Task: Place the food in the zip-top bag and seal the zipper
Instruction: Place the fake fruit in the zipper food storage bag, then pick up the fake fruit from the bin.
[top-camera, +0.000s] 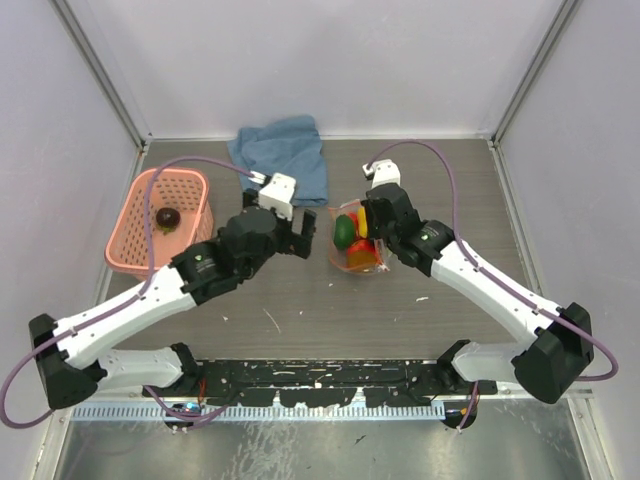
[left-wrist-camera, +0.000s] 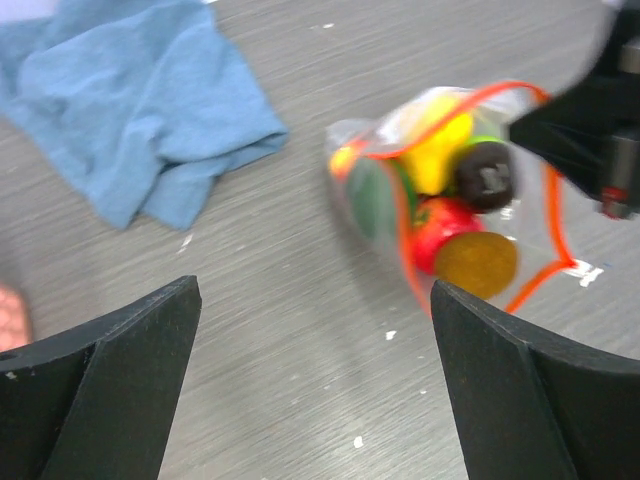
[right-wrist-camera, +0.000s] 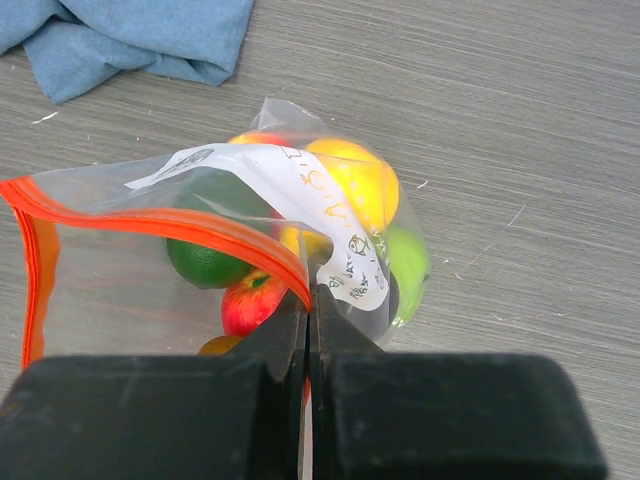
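**Bag loaded, mouth open; one fruit in the basket**

Count: one clear bag (top-camera: 350, 260) lies mid-counter, just right of centre. It holds at least five fruits (left-wrist-camera: 440, 150): yellow, green, red, brown and dark brown. They are packed too tight for an exact tally. One dark fruit (top-camera: 167, 217) sits in the single pink basket (top-camera: 128, 222) at the far left. One blue cloth (top-camera: 283, 155) lies crumpled at the back.

The orange zipper (right-wrist-camera: 180, 225) gapes in a loop, unsealed. The right gripper (right-wrist-camera: 308, 310) is pinched tight on the bag's zipper edge. The left gripper (left-wrist-camera: 315, 400) is spread wide and holds nothing, just left of the bag and apart from it.

Counter (top-camera: 300, 310): grey-brown wood grain with white flecks. Pale walls (top-camera: 330, 60) stand on three sides, with metal posts (top-camera: 100, 70) at the back corners.
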